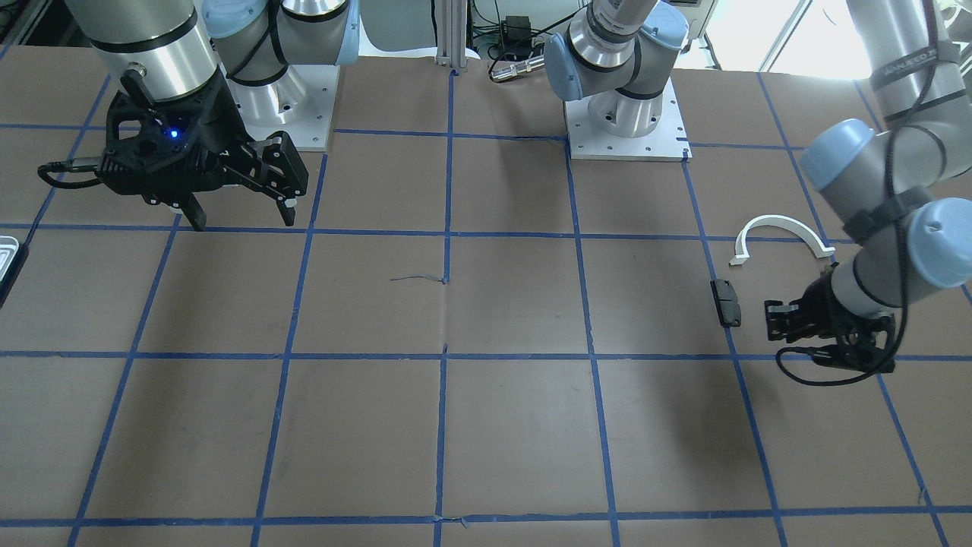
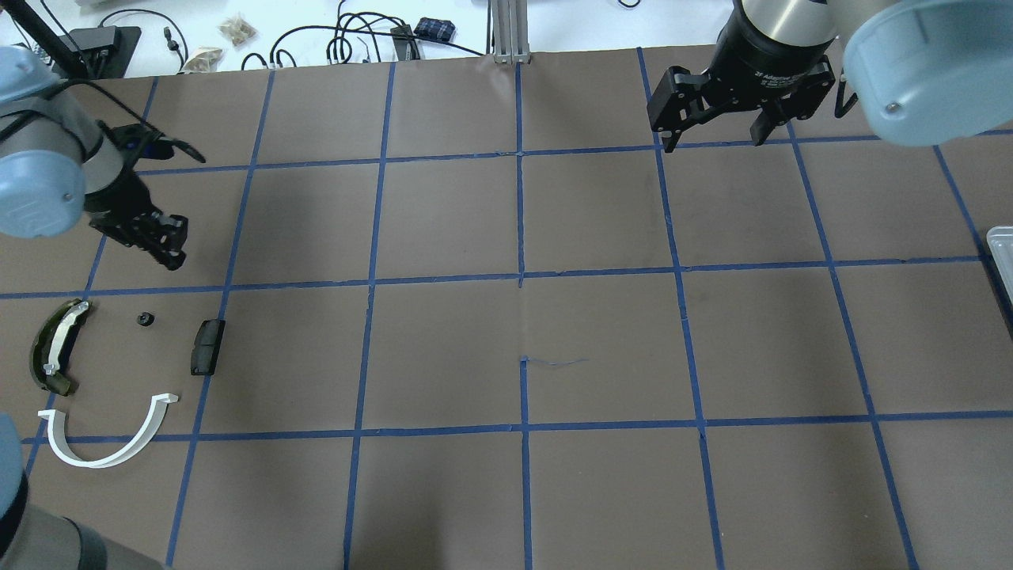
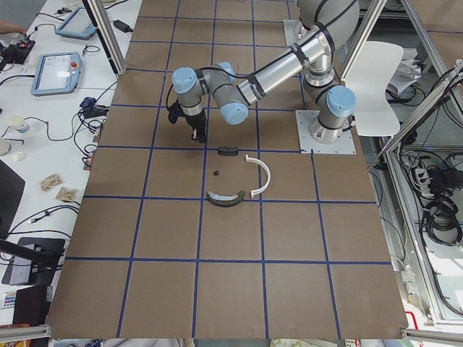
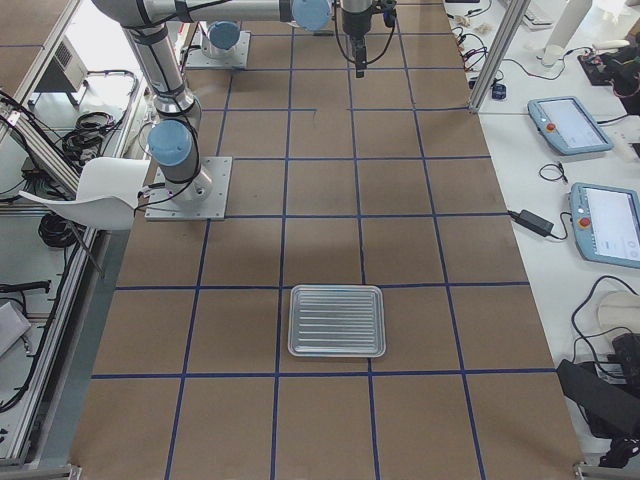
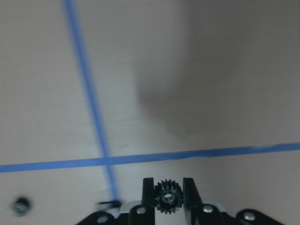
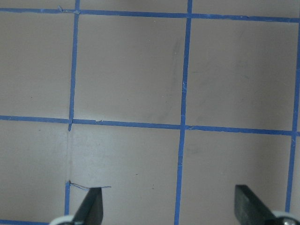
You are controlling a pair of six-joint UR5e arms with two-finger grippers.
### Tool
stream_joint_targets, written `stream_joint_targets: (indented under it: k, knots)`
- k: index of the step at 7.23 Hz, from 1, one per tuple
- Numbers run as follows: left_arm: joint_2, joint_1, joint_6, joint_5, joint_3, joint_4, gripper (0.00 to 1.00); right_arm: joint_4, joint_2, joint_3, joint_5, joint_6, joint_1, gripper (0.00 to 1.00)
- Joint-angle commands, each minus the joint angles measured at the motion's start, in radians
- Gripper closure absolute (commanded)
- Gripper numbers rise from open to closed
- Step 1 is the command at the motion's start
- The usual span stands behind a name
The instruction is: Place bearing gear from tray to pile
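My left gripper (image 2: 170,247) is shut on a small black bearing gear (image 5: 168,197), which shows between its fingertips in the left wrist view. It hovers just beyond the pile, on the side away from the robot's base. The pile holds a white semicircular arc (image 2: 107,439), an olive-dark curved piece with a white strip (image 2: 54,348), a black rectangular block (image 2: 207,347) and a small black round part (image 2: 144,319). The pale tray (image 4: 337,320) lies at the table's right end and looks empty. My right gripper (image 2: 716,134) is open and empty, raised over the far side of the table.
The brown table is marked with a blue tape grid (image 2: 520,277). Cables and small bags lie on the white bench beyond the far edge (image 2: 237,32). The tray's edge shows at the overhead view's right border (image 2: 1001,253).
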Motion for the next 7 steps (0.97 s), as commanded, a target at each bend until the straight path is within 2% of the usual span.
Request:
stream_joint_targets:
  k: [1,3,4,7]
  knots:
    - [-0.029,0.130,0.161,-0.002,-0.018,0.014,1.00,0.004,0.000,0.000,0.001,-0.002,-0.001,0.00]
    - [-0.068,0.137,0.163,-0.054,-0.072,0.084,1.00,0.010,0.000,0.000,-0.001,-0.002,-0.001,0.00]
    - [-0.070,0.137,0.165,-0.056,-0.110,0.165,1.00,0.012,0.000,0.001,-0.001,-0.004,-0.003,0.00]
    - [-0.060,0.105,0.122,-0.057,-0.118,0.183,1.00,0.011,0.000,0.004,0.001,0.004,-0.001,0.00]
